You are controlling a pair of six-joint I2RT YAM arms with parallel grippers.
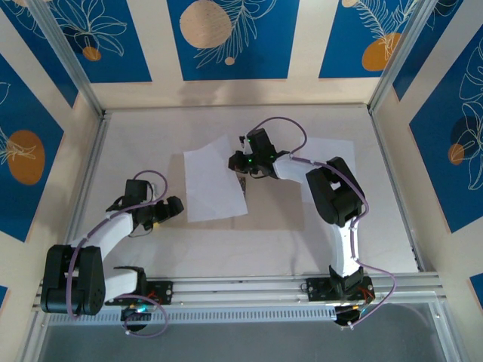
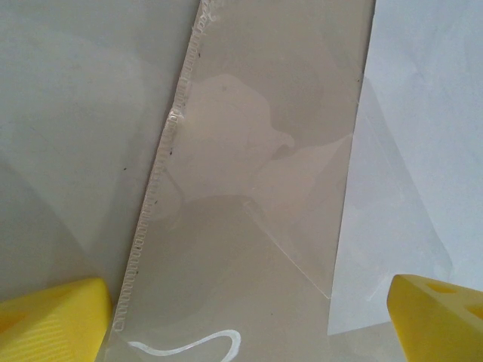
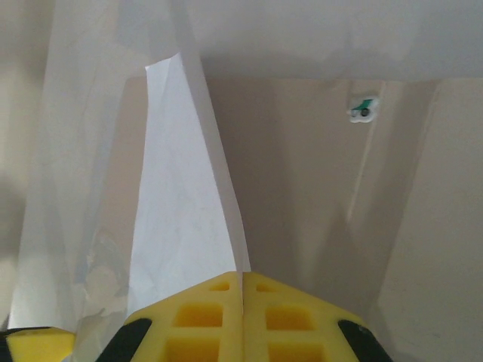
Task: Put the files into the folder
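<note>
Pinching the right-hand edge of a white sheet (image 1: pixel 213 179), the right jaws are pressing fully together on the paper near the middle of the table (image 1: pixel 143 151). In the right wrist view the paper is running away from the yellow fingertips (image 3: pixel 204 317) as a narrow creased wedge, with a see-through film lying just to its left. Whether the paper is sitting inside that film cannot be told.

The left jaws are standing wide apart and gripping nothing, hovering just left of the same sheet. Between their tips, the left wrist view is showing the folder (image 2: pixel 226 226) as a clear plastic cover lying flat on the table, its crimped seam running diagonally and a loose transparent flap overlapping the white paper at the right.

A second sheet (image 1: pixel 332 148) is lying flat further right, partly under the right arm.
</note>
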